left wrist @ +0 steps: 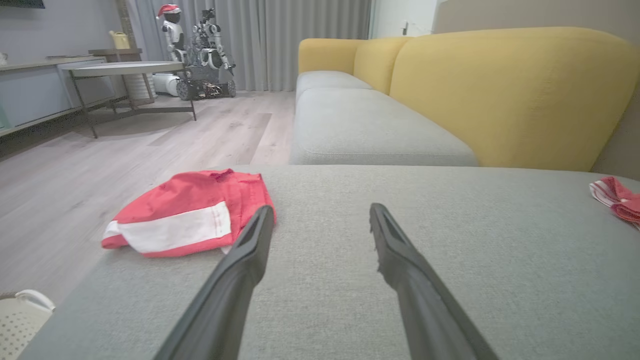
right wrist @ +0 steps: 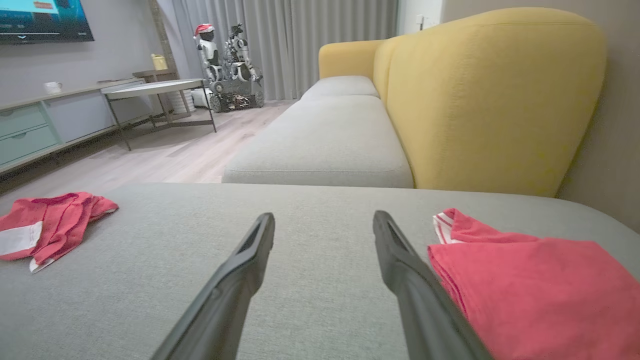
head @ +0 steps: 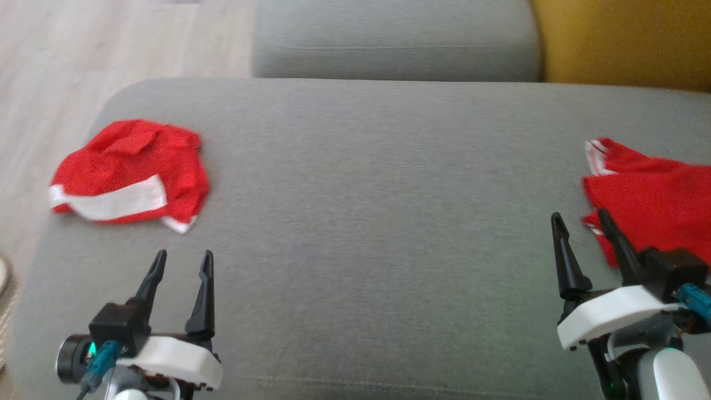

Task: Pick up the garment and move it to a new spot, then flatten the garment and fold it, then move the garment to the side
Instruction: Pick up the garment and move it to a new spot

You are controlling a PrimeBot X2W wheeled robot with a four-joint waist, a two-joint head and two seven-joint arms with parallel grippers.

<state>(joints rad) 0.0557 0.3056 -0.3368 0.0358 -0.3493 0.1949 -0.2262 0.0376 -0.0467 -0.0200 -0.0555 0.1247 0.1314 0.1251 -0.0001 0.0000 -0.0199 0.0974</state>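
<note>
Your head view shows the crumpled garment (head: 130, 169) at the grey sofa's (head: 377, 222) left edge, its white band running left to right. On your left wrist view, the left claw (left wrist: 321, 210) gapes empty, with wood floor (left wrist: 125, 165) beyond. On your right wrist view, the right claw (right wrist: 324, 216) gapes empty beside a folded garment (right wrist: 530, 290).

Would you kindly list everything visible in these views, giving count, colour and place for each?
crumpled garment: 1, red with white band, left end of the front cushion
second garment: 1, red with white stripes, flatter, right end of that cushion
front cushion: 1, grey, under both garments
further seat cushions: 2, grey, behind it
sofa back: 1, yellow, right of the further cushions
low table: 1, grey top, dark legs, on the pale wood floor
other robots: a group, white and dark, one in a red hat, by grey curtains
left claw: 1, dark fingers, open, empty, near the crumpled garment
right claw: 1, dark fingers, open, empty, beside the second garment
</note>
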